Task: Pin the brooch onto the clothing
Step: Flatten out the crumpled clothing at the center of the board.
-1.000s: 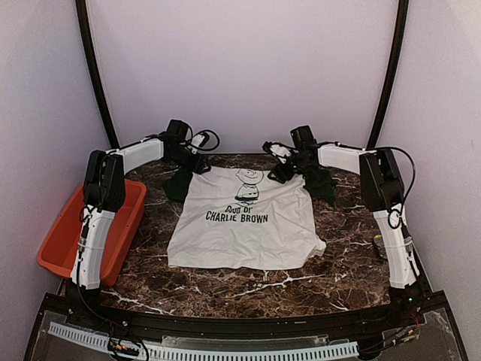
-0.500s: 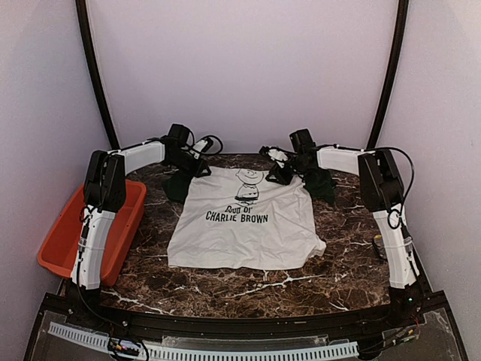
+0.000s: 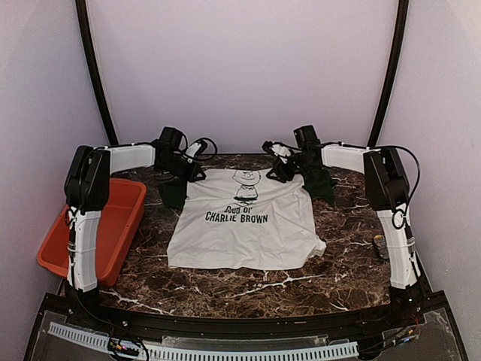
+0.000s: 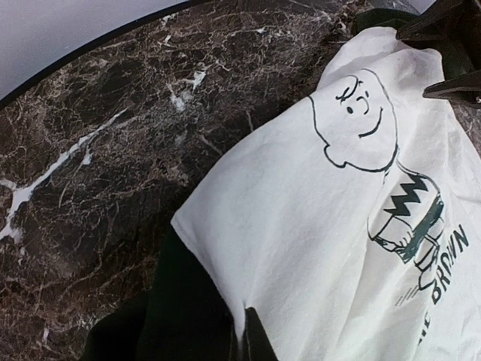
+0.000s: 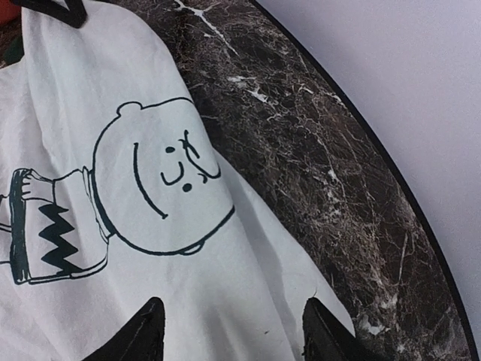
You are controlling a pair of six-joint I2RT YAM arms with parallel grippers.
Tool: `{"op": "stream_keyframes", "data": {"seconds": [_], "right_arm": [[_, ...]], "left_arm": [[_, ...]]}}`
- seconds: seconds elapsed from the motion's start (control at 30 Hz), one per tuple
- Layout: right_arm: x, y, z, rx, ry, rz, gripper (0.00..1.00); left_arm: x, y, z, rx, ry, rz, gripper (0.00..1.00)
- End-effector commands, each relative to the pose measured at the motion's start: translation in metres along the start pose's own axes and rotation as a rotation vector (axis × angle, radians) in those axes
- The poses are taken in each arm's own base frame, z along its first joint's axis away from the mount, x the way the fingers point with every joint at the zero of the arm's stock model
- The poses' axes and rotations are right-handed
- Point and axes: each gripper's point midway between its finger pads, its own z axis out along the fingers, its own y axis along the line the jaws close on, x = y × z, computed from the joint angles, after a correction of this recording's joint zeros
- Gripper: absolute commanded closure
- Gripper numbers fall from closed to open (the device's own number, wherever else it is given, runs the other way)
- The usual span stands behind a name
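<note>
The clothing (image 3: 244, 226) is a white T-shirt with dark green sleeves, spread flat on the marble table with its print facing up. My left gripper (image 4: 252, 331) is shut on a pinch of white fabric at the shirt's left shoulder (image 4: 225, 248), beside the green sleeve. In the top view the left gripper (image 3: 189, 168) sits at that corner. My right gripper (image 5: 233, 304) stands open just above the right shoulder, its fingertips (image 5: 150, 316) over white cloth with nothing between them. I cannot pick out the brooch for certain.
An orange bin (image 3: 124, 218) stands at the table's left edge by the left arm. A small grey-and-gold object (image 3: 380, 245) lies on the marble near the right arm's base, too small to identify. The table's straight back edge (image 5: 391, 173) runs close behind both grippers.
The left arm has swung to the left and its jaws have shut on the shirt's left shoulder. The right gripper has stayed over the right shoulder.
</note>
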Motion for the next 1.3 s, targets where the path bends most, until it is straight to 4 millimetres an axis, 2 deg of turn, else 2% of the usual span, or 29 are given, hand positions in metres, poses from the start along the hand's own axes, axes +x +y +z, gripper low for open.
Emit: {"op": "stream_keyframes", "data": {"seconds": [0.0,0.13,0.3,0.43,0.53,0.67,0.8,0.9,1.0,1.13,1.2,1.27], "right_arm": [[-0.008,-0.012,-0.01,0.001,-0.042,0.013,0.46],[-0.005,0.007,-0.008,-0.101,-0.061,0.029,0.58],[-0.008,0.03,-0.018,-0.204,-0.08,0.036,0.71],[-0.001,0.038,-0.028,-0.199,-0.043,0.055,0.92],[0.011,0.049,-0.034,-0.204,-0.007,0.077,0.95],[0.029,0.067,-0.035,-0.206,0.066,0.098,0.93],[0.05,0.09,-0.024,-0.183,0.189,0.096,0.79],[0.062,0.111,-0.017,-0.195,0.274,0.106,0.73],[0.074,0.128,-0.017,-0.192,0.347,0.121,0.73],[0.091,0.149,-0.031,-0.179,0.453,0.123,0.73],[0.101,0.165,-0.041,-0.207,0.507,0.133,0.73],[0.111,0.18,-0.05,-0.227,0.551,0.137,0.73]], "left_arm": [[-0.039,-0.019,-0.047,-0.009,-0.15,0.058,0.96],[-0.031,-0.027,-0.055,0.004,-0.157,0.077,0.93],[-0.006,-0.031,-0.052,0.021,-0.107,0.076,0.85],[0.019,-0.03,-0.051,0.005,-0.054,0.072,0.83],[0.033,-0.03,-0.055,-0.017,-0.042,0.077,0.84],[0.037,-0.036,-0.063,-0.009,-0.036,0.066,0.85],[0.039,-0.056,-0.071,0.069,-0.041,0.052,0.85],[0.05,-0.063,-0.069,0.065,0.007,0.055,0.77],[0.059,-0.059,-0.068,0.017,0.045,0.051,0.71],[0.066,-0.045,-0.067,-0.062,0.083,0.041,0.49],[0.063,-0.036,-0.068,-0.111,0.083,0.037,0.33],[0.055,-0.024,-0.07,-0.174,0.072,0.034,0.22]]}}
